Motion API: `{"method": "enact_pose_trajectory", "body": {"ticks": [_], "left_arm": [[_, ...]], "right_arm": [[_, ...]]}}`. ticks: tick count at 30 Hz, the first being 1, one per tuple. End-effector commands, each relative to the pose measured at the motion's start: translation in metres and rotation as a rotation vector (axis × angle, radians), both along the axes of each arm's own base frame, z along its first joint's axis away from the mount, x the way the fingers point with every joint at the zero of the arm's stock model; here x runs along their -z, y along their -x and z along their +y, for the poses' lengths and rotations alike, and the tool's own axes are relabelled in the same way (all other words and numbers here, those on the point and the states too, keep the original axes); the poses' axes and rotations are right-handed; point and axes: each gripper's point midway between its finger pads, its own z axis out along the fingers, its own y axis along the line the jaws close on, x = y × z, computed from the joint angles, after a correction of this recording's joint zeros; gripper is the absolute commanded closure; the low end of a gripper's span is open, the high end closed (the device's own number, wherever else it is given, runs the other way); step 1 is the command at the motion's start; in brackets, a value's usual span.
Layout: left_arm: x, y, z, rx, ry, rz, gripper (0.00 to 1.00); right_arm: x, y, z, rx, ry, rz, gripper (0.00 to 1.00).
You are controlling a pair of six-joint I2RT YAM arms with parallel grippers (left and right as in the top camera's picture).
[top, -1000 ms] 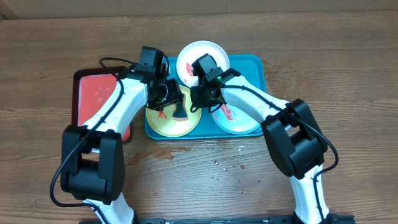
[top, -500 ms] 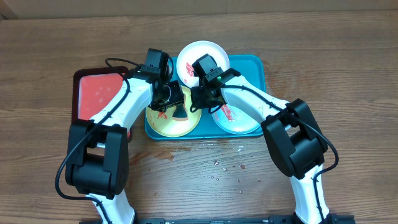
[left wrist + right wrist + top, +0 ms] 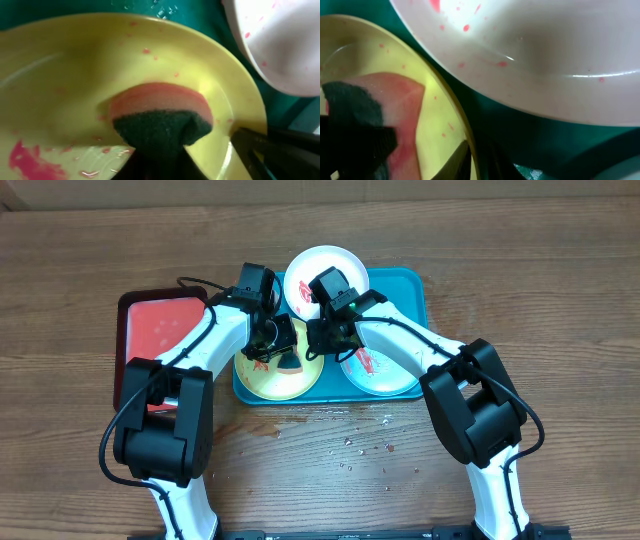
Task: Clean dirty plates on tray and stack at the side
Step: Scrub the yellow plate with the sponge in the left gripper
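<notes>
A large teal-blue rectangular plastic tray (image 3: 408,288) sits in the middle of the wooden tabletop (image 3: 560,300). It holds three small round plastic plates, each smeared with red sauce. A white plate (image 3: 322,262) lies at the far side, a yellow-green plate (image 3: 268,382) near left and a pale teal plate (image 3: 388,376) near right. The left fingers (image 3: 272,342) pinch a pink sponge with a dark green scouring face (image 3: 160,120), which is pressed onto the yellow-green plate. The right fingers (image 3: 280,150) are closed on that plate's right rim, just beside the white plate. A smaller dark-rimmed red tray (image 3: 160,330) lies just left of the teal-blue one. Droplets (image 3: 350,442) speckle the tabletop on the tray's near side.
</notes>
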Motion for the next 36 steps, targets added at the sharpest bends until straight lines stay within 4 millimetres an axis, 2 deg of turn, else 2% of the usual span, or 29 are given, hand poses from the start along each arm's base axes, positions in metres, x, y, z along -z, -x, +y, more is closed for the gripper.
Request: {"method": "enact_pose_trajectory", "body": {"ticks": [1,10,13,17,22,24,27,29,36], "left_arm": [[0.012,0.002,0.019,-0.023,-0.116,0.003,0.96],[0.012,0.000,0.077,-0.092,-0.445,-0.025,0.96],[0.005,-0.003,0.092,-0.110,-0.531,-0.043,0.96],[-0.013,-0.012,0.099,-0.127,-0.584,-0.072,0.96],[-0.039,-0.025,0.093,-0.118,-0.562,-0.088,0.96],[-0.042,-0.029,0.076,-0.101,-0.465,-0.085,0.96],[-0.036,-0.023,0.036,-0.045,-0.246,-0.044,0.96],[-0.029,-0.016,0.018,-0.011,-0.150,-0.006,0.96],[0.012,0.010,0.016,0.019,-0.167,0.083,0.96]], "right_arm": [[0.020,0.006,-0.008,0.012,0.029,0.042,0.90],[0.020,0.006,-0.008,0.011,0.030,0.041,0.96],[0.020,0.006,-0.009,0.014,0.037,0.039,0.96],[0.020,0.006,-0.009,0.014,0.037,0.039,0.96],[0.020,0.006,-0.009,0.014,0.037,0.039,0.96],[0.020,0.006,-0.009,0.014,0.036,0.039,0.96],[0.020,0.005,-0.009,0.014,0.034,0.036,0.96],[0.020,0.005,-0.009,0.014,0.035,0.036,0.96],[0.020,0.005,-0.009,0.013,0.035,0.036,0.96]]}}
